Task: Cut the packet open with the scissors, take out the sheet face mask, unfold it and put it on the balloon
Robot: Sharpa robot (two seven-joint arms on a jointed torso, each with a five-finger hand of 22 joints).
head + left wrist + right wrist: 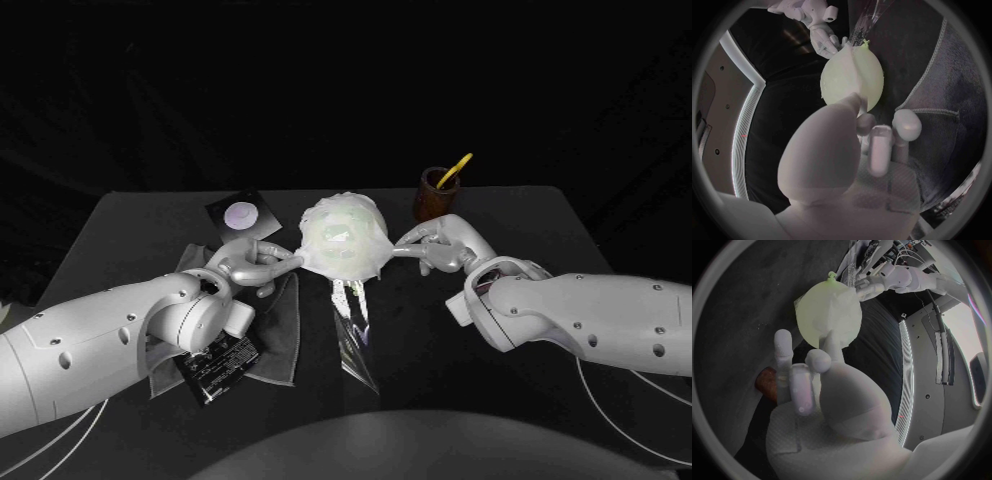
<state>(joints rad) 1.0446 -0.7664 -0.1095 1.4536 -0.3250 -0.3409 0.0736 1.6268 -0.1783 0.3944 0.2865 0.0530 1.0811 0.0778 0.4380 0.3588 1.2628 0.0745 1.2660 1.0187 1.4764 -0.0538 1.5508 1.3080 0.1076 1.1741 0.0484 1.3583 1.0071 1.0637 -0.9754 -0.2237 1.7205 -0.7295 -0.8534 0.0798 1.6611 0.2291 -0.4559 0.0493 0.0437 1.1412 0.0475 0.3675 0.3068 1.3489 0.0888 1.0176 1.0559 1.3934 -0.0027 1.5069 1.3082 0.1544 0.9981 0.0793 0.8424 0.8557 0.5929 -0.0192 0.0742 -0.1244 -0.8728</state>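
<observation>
My left hand and my right hand meet at mid-counter on either side of the pale green round rubber balloon. The thin white sheet face mask lies unfolded over the balloon's front, and its wet lower edge hangs in small points toward me. My left fingertips touch the mask's edge on one flank, with the remaining fingers curled back below them. My right fingertips touch the opposite flank. Each hand pinches the sheet.

The black counter carries the rest. A crinkled clear film strip lies just in front of the balloon. A dark printed flat packet sits under my left forearm on a grey cloth. A small black card with a pale round spot lies behind my left hand. Behind my right hand, a brown cup holds the yellow-handled scissors upright.
</observation>
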